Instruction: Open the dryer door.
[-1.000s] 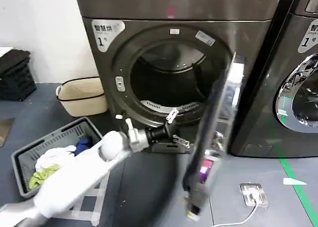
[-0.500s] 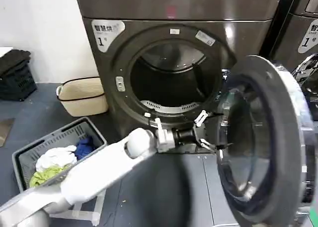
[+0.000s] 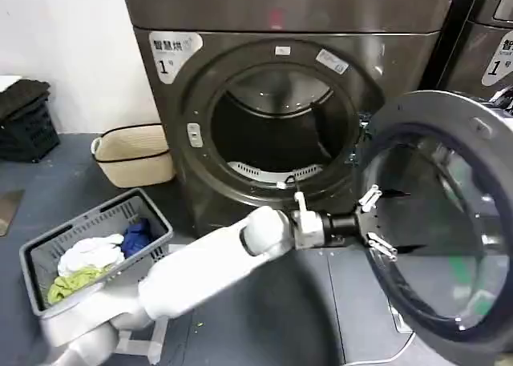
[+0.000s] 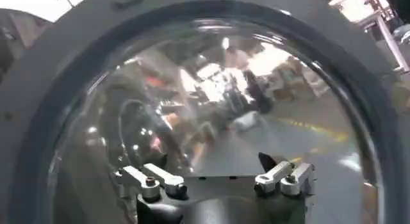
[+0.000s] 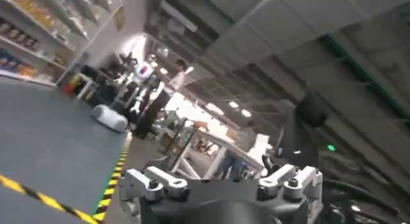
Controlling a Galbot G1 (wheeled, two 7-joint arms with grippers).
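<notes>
The dryer door (image 3: 449, 222) hangs swung out to the right of the dryer (image 3: 280, 126), grey inner face toward the room. The left gripper (image 3: 375, 222), fingers spread and empty, reaches across against that face; further pushing goes rightward, away from the opening

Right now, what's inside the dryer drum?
Through the dryer opening, past the open dryer door, I see a bare perforated drum wall and no laundry. The drum's lower front is hidden behind the opening's rim.
</notes>
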